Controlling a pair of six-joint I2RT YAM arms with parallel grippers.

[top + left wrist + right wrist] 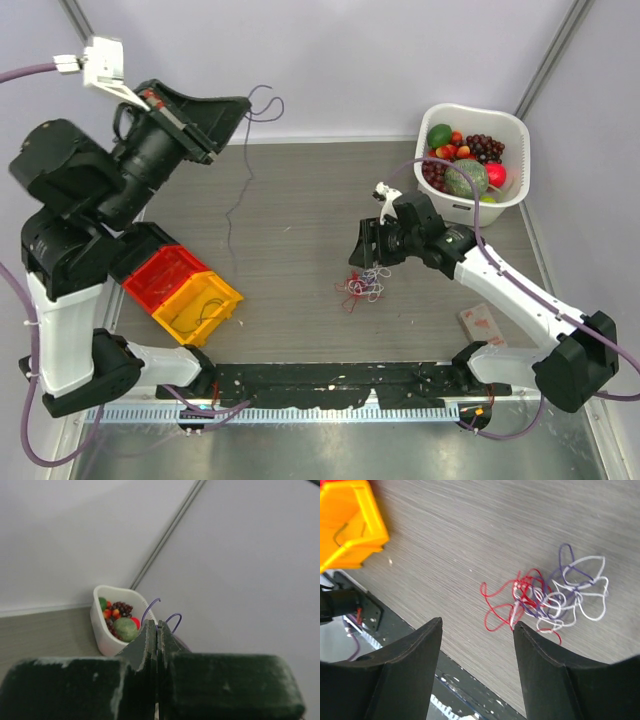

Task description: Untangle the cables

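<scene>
We see the right tool (477, 623) spread wide and empty over the red, white and purple cables (540, 605) knotted on the desk (470, 520) just beyond its tips, the left tool (156, 630) pinching one purple cable (150, 605) aloft; closing on several strands would likely tighten the knot.

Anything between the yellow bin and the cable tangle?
Nothing. Bare table separates the yellow bin from the cable tangle, clearest in the right wrist view.
</scene>
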